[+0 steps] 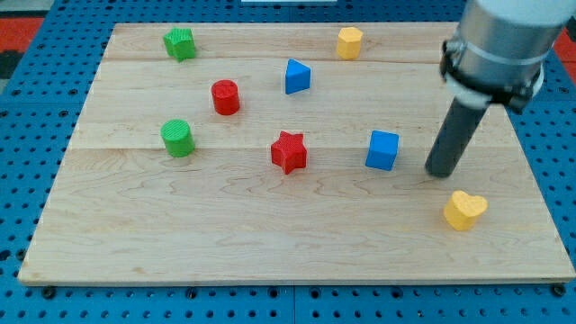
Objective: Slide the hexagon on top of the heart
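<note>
A yellow hexagon [349, 41] sits near the view's top, right of centre. A yellow heart [464, 210] lies at the lower right of the wooden board [225, 234]. My tip [439, 173] stands on the board just above and left of the heart, and right of the blue cube [382, 149]. The tip touches no block. The hexagon is far from the tip, toward the view's top left of it.
A red star [289, 151] lies mid-board, a red cylinder [225, 96] and a blue triangular block [297, 76] above it. A green cylinder [177, 138] and a green star-like block [180, 43] are on the left. Blue pegboard surrounds the board.
</note>
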Controlling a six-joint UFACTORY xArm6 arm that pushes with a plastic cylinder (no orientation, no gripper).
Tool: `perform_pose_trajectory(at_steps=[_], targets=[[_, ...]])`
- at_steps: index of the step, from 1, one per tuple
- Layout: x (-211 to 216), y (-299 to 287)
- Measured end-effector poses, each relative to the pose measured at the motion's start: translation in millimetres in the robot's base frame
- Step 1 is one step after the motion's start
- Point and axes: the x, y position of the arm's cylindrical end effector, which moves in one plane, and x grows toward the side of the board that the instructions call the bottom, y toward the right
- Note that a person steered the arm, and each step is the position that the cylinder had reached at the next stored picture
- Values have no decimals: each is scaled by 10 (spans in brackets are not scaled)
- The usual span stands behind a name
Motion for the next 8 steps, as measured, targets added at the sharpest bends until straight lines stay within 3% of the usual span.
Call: perform_pose_trajectory(at_steps=[2,3,5,8], targets=[[-1821,401],[-2326,401],[-2715,391],[-2714,152]])
